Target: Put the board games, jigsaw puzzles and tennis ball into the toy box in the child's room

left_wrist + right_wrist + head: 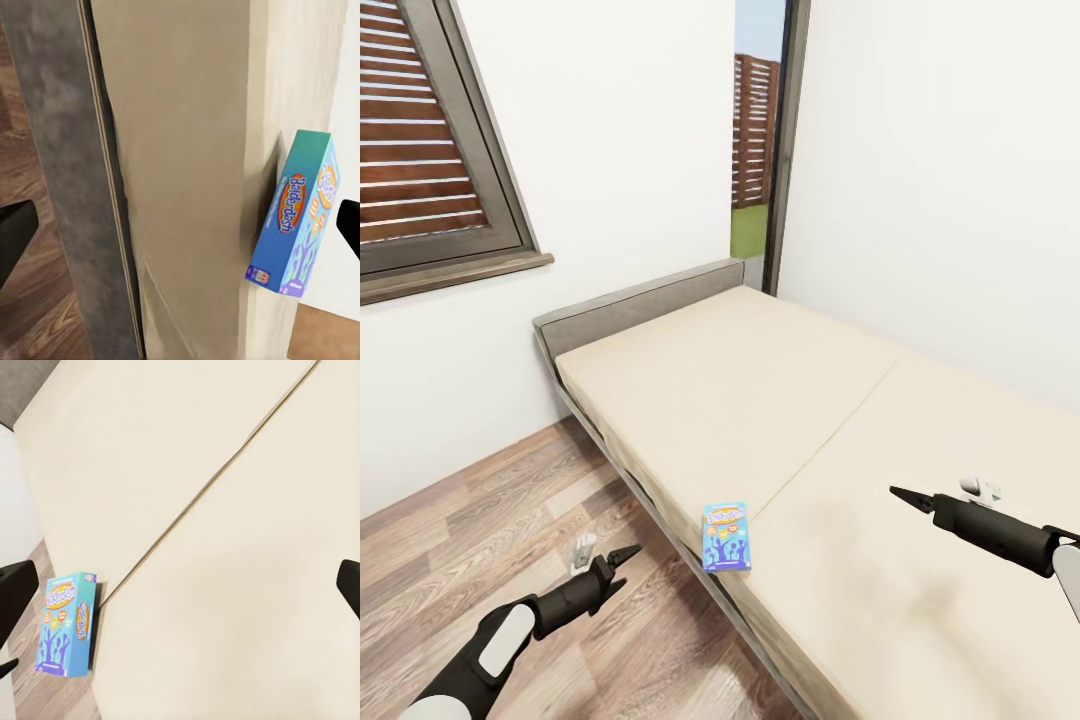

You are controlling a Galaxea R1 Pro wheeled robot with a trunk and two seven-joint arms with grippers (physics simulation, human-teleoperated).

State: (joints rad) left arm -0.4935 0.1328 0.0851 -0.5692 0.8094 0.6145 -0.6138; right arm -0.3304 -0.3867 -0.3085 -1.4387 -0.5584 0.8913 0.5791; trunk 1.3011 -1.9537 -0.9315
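Reaching for the game on the bed

The board game (726,536) lies flat at the bed's (760,400) near edge; both the left hand (622,556) and right hand (905,495) hang released, empty. Best to approach squarely, gripping across its narrow sides.

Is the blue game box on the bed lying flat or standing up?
Lying flat. The blue game box rests face up on the mattress, right at the edge nearest the floor, its whole front cover showing.

Your arms are matte black tubes with white shell panels near the forearms. Left hand (622,560) and right hand (905,496) end in thin, pointed black fingers.
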